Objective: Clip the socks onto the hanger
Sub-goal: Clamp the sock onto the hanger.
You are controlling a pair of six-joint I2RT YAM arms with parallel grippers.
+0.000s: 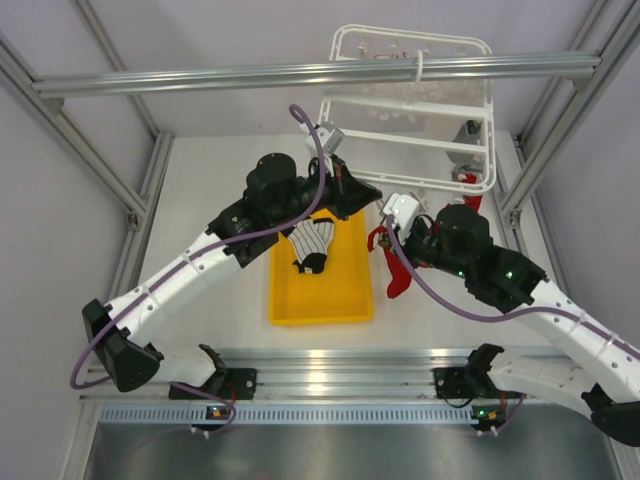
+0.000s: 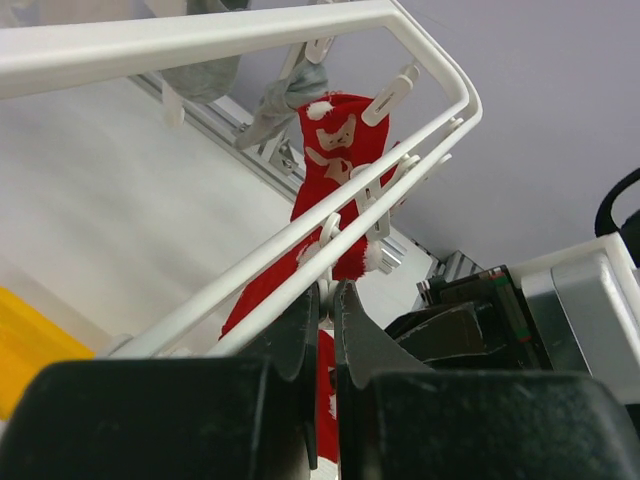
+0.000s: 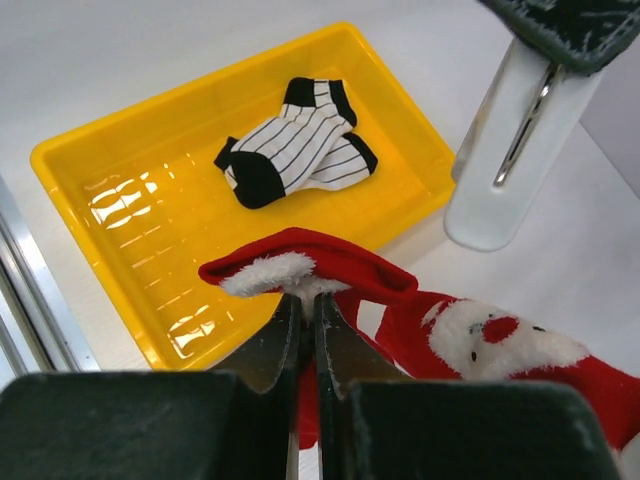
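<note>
I find the beam [image 1: 200, 80] crossing over the hanger [image 1: 490, 120] — overhead entry obstructed. The left end effector [image 2: 328, 295] and its clip [image 3: 495, 180] crowd the right end effector [image 3: 308, 300] and red sock [image 3: 340, 265] — bench [image 1: 200, 190] left of the tray [image 1: 320, 318] is open.

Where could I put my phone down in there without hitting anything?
The near half of the yellow tray is bare, this side of the striped socks. The white table beyond the left arm is free too. It is crowded between tray and hanger, where the right gripper holds a red sock and the left gripper a clip.
</note>
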